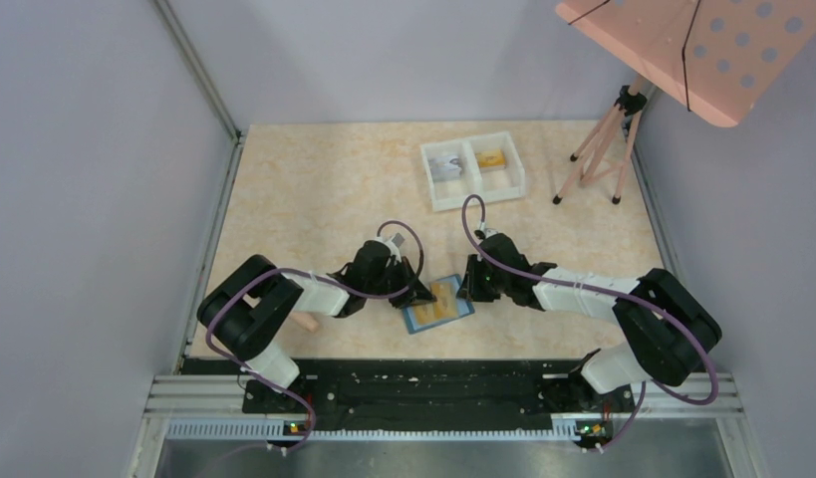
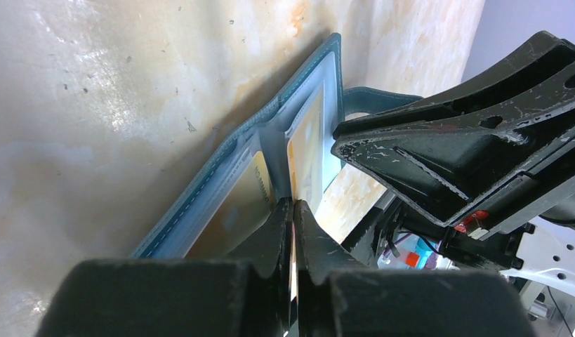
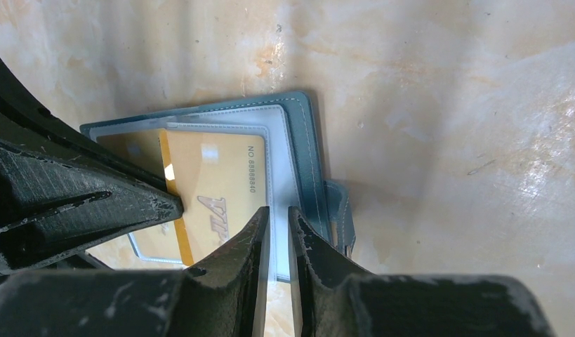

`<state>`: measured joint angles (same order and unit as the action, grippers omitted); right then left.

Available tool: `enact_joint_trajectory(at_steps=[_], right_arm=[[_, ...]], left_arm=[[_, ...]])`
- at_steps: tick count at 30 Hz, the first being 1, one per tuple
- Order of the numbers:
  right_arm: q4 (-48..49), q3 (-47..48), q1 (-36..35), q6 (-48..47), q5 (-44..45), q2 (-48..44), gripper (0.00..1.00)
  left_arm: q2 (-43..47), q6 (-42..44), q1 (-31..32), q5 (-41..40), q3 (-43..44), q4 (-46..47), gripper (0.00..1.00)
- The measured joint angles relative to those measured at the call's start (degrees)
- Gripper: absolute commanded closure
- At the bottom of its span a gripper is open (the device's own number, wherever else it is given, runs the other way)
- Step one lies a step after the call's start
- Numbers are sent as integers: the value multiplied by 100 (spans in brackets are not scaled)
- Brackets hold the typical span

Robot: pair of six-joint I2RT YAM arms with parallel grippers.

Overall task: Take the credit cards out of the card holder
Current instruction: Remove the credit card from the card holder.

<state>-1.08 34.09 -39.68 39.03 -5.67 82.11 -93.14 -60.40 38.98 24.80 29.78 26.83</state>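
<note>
Top external: glossy beige marbled tabletop [image 1: 314, 189], boxed in by plain lavender walls [image 1: 85, 149]. Teal stitched card holder [image 1: 438, 304] lies open flat near the front edge, between the arms. Left gripper [image 2: 293, 205] is pinched tight on the edge of a thin gold credit card [image 3: 214, 189] that sits skewed, partly out of its clear pocket. Right gripper [image 3: 277, 214] has its fingers narrowly apart, tips over the holder; contact unclear.
</note>
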Motion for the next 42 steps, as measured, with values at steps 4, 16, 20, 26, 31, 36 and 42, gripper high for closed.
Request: enact_joint_trajectory(at_steps=[4, 16, 20, 26, 31, 36, 42], right_arm=[[-7, 0, 7, 0, -2, 0, 84], [-28, -24, 7, 0, -46, -52, 82], [-140, -72, 11, -2, -96, -256, 81], [-153, -72, 11, -2, -166, -387, 81], [-149, -72, 11, 2, -291, -407, 81], [-7, -72, 11, 9, -538, -505, 81], [201, -72, 11, 22, -688, -402, 82]], left_arm=[[0, 9, 0, 2, 0, -9, 100], [76, 33, -15, 66, -140, 125, 85], [76, 57, -15, 136, -138, 7, 100], [90, 76, -15, 142, -129, -59, 100], [214, 103, -15, 131, -129, -149, 100], [286, 225, -15, 109, -85, -356, 100], [350, 363, -15, 35, 68, -715, 100]])
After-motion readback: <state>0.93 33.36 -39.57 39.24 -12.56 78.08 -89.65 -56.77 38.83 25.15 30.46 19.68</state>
